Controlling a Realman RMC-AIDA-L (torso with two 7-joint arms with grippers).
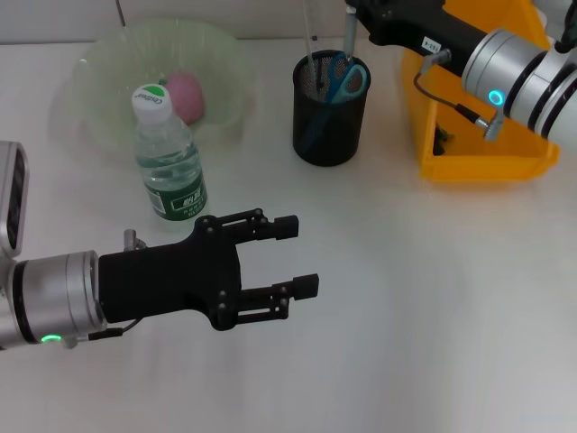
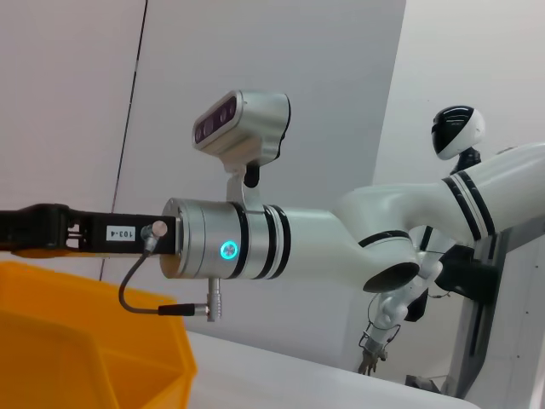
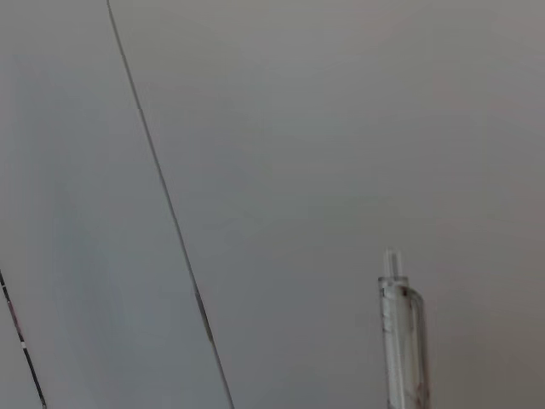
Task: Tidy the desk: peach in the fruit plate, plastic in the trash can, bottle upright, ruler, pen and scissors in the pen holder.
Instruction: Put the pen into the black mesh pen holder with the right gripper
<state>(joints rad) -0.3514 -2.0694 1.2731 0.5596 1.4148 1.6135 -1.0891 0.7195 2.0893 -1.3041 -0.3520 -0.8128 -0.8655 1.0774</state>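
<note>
1. A white bench (image 1: 424, 298) holds a clear plastic fruit plate (image 1: 99, 77) at the far left, with a pink peach (image 1: 187, 95) lying inside it.
2. A clear plastic water bottle with a white cap (image 1: 169, 158) stands upright just in front of the plate.
3. A black mesh pen holder (image 1: 330, 113) contains blue-handled scissors (image 1: 347, 79).
4. An orange plastic bin (image 1: 478, 135) sits at the far right.
5. The left pincer (image 1: 302, 257) hovers over the near bench, fingers spread apart, empty.
6. The right pincer (image 1: 350, 11) is above the pen holder, holding a clear pen (image 3: 402, 336) upright.
</note>
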